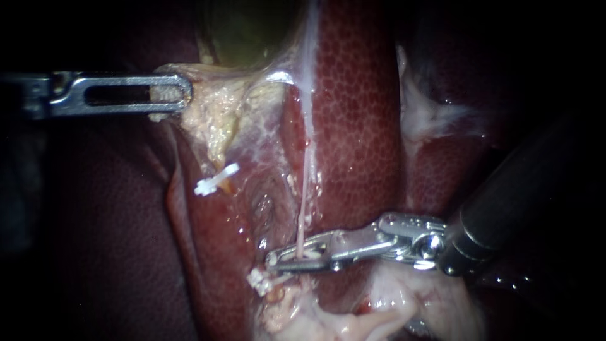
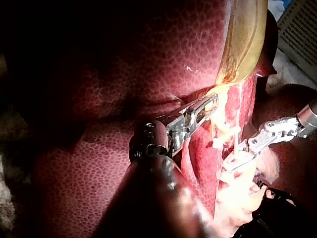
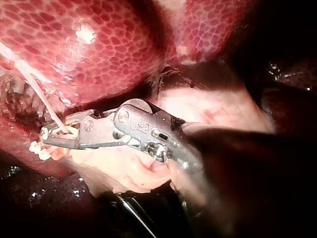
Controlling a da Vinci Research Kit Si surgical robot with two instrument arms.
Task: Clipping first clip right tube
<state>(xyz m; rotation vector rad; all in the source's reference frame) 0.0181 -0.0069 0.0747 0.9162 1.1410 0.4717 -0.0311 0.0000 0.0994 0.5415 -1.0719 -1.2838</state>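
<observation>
Left instrument (image 1: 177,95) in from left; slotted jaws pressed together on pale fatty tissue (image 1: 214,113) at edge of greenish gallbladder (image 1: 246,31); white clip (image 1: 216,179) sticks out of tissue lower down; second white clip (image 1: 260,281) lower still, beside whitish tissue; right tube (image 1: 308,177), thin and pink, runs down alongside liver (image 1: 360,126) into jaws of right instrument (image 1: 276,260); those jaws almost closed, pinching tube from both sides, low on its length; dark shaft comes in from right.
</observation>
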